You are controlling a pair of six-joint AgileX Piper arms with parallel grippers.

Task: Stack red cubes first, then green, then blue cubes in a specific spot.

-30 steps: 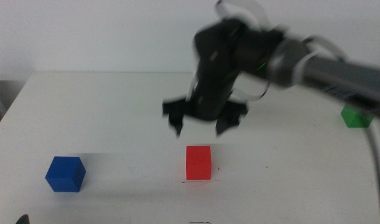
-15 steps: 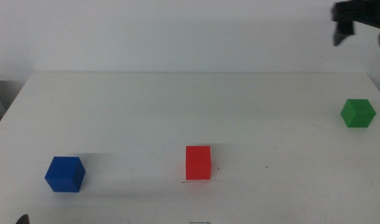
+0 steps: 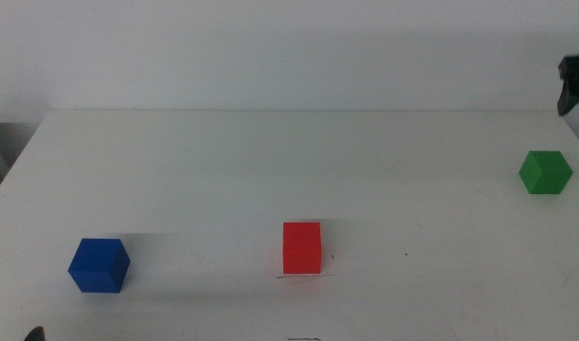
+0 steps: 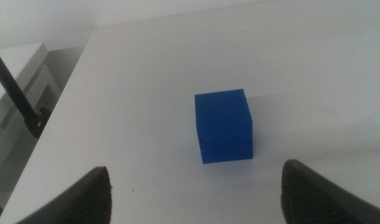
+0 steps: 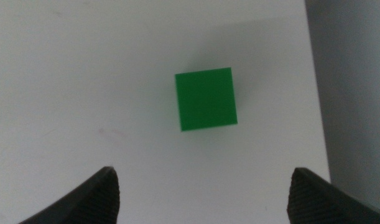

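Note:
The red cube (image 3: pixel 302 247) stands on the white table, front centre, on a faint pen line (image 3: pixel 291 276). The blue cube (image 3: pixel 99 265) sits at the front left. The green cube (image 3: pixel 545 172) sits at the far right. My right gripper (image 5: pixel 202 202) is open and hovers above the green cube (image 5: pixel 205 99), apart from it. Only a dark part of it (image 3: pixel 575 80) shows at the middle view's right edge. My left gripper (image 4: pixel 196 205) is open and waits just short of the blue cube (image 4: pixel 222 126).
The table's right edge (image 5: pixel 315 93) runs close beside the green cube, with grey floor beyond it. The table's left edge (image 4: pixel 65 106) lies near the blue cube, with a dark pole (image 4: pixel 15 93) past it.
My right gripper has left the spot above the red cube and swung right, now over the green cube. The red cube stays on the mark. The left arm has not moved.

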